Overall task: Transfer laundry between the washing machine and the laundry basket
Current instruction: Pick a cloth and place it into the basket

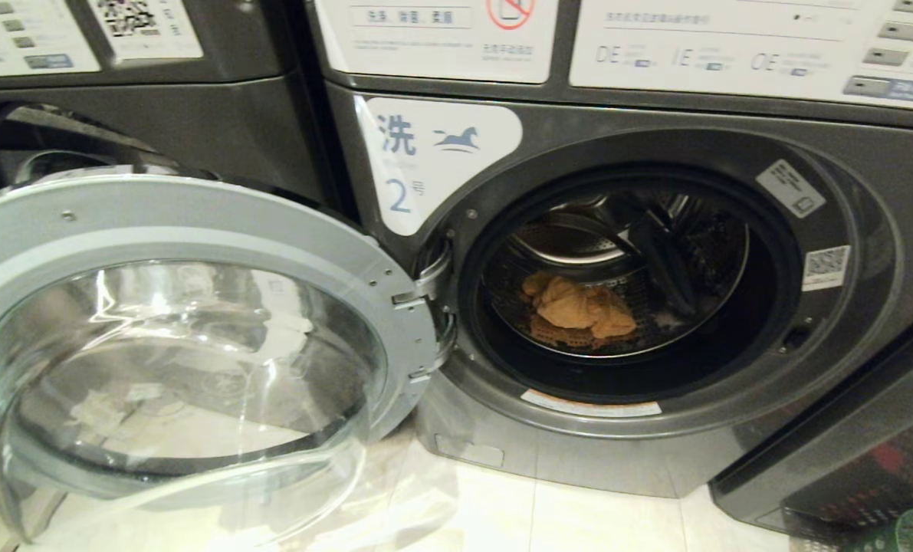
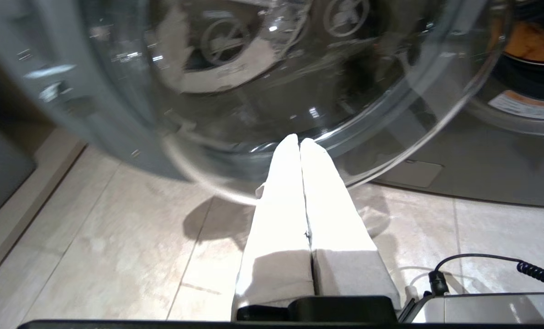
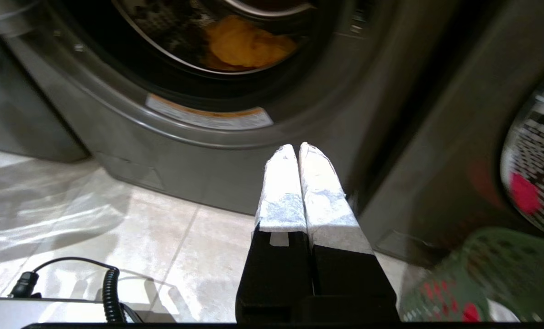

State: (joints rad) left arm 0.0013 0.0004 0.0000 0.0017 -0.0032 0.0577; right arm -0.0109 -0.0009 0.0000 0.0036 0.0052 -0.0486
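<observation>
Head view: washing machine (image 1: 655, 268) door (image 1: 188, 337) swung open to the left, mustard garment (image 1: 579, 307) lying low in the drum, far back. No arms visible.

Left wrist view: left end effector (image 2: 299, 141) fully closed, empty, low over floor, nosed up against door glass; drum off to its right.

Right wrist view: right end effector (image 3: 298, 148) fully closed, empty, aimed at machine front; garment (image 3: 246, 43) ahead and above. Laundry basket (image 3: 491, 274) near right, red cloth inside. Right arm nearer, probably.

Head view: you look down, close, into the washing machine (image 1: 625, 284).
Wrist views: low, facing it; all share the mustard garment (image 3: 246, 45).
</observation>
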